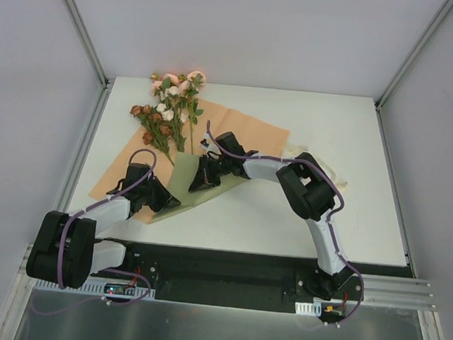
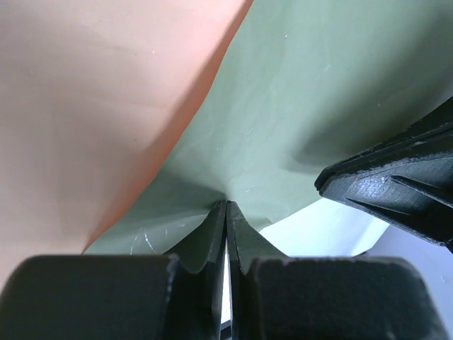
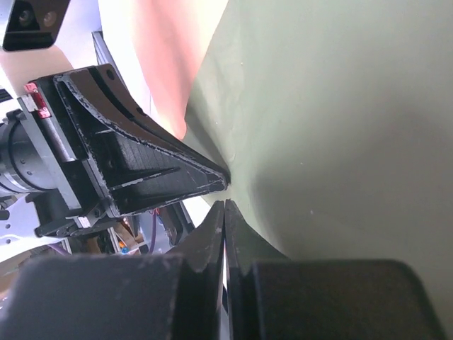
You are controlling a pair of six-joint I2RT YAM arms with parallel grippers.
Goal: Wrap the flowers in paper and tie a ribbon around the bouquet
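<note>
- Left gripper, near the table's near-left corner: its jaws are pressed fully together. They pinch the edge of the paper's turned-up flap, whose olive face shows. From its wrist camera, the sheet puckers where the fingertips bite.
- Right gripper, just beyond and to the right: its jaws are likewise closed tight on the same olive flap. The two grippers are close together, tips nearly meeting. Two grips on one edge probably let the limp sheet be carried over as a flat fold instead of sagging.
- The paper lies slantwise across the table's left half, tan face up. Only its near corner is lifted and turned.
- Flowers rest on the paper's far-left part. The stems point toward the grippers and the blooms reach the table's far edge. That placement suits the flap closing over the stems while the heads stay bare.
</note>
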